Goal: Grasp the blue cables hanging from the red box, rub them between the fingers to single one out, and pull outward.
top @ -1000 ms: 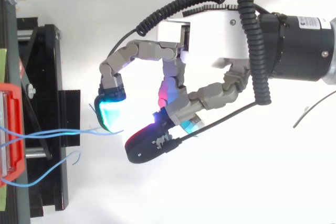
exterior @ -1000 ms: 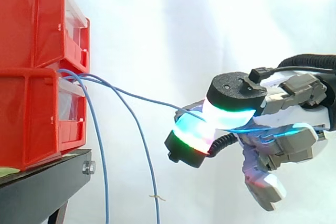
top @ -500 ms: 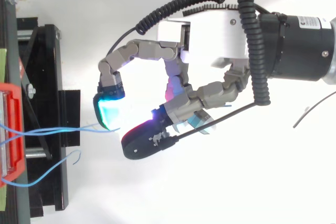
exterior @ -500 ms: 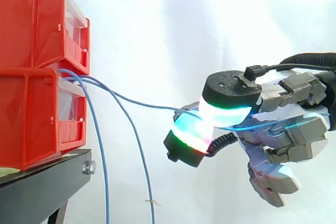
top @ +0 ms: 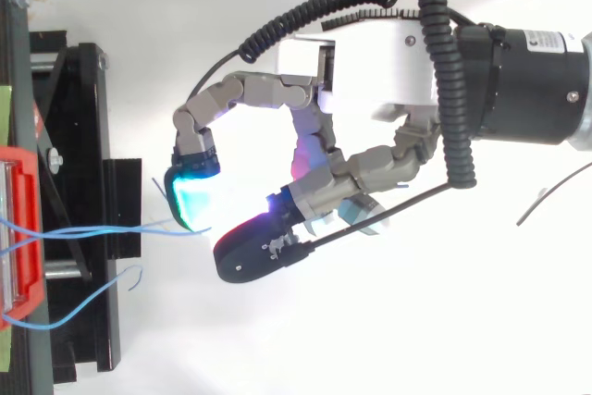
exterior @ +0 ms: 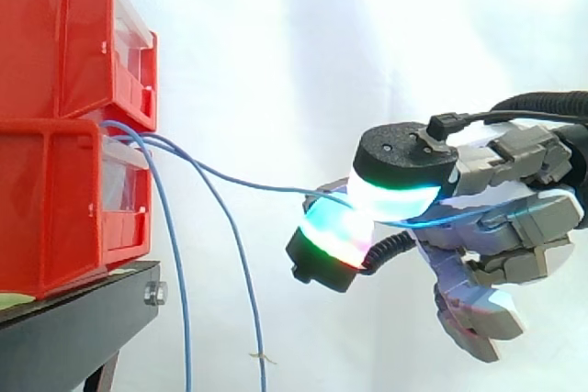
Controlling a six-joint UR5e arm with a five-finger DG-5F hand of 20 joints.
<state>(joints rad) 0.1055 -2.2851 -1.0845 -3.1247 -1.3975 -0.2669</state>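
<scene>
Two red bins [exterior: 64,126] stand stacked at the left on a black stand. Thin blue cables [exterior: 175,254] come out between them. Two of these hang down loose; one blue cable [exterior: 257,183] runs out level to my hand [exterior: 514,227]. That cable passes between two glowing fingertips [exterior: 395,192], which pinch it, and goes on towards the palm. From above, the hand [top: 361,71] reaches in from the right with its fingers curled towards the red bin [top: 23,228], and the blue cables [top: 92,229] stretch from the bin to the cyan pad [top: 192,199].
The black stand [exterior: 83,319] carries the bins, and its frame [top: 74,136] runs along the left edge from above. A white curtain lies behind. A thin dark wire [top: 555,193] lies at the right of the top view.
The fingers have curled a little more and the pinching pads have shifted slightly left. The loose hanging cable's end has swung left. The bins have not moved.
</scene>
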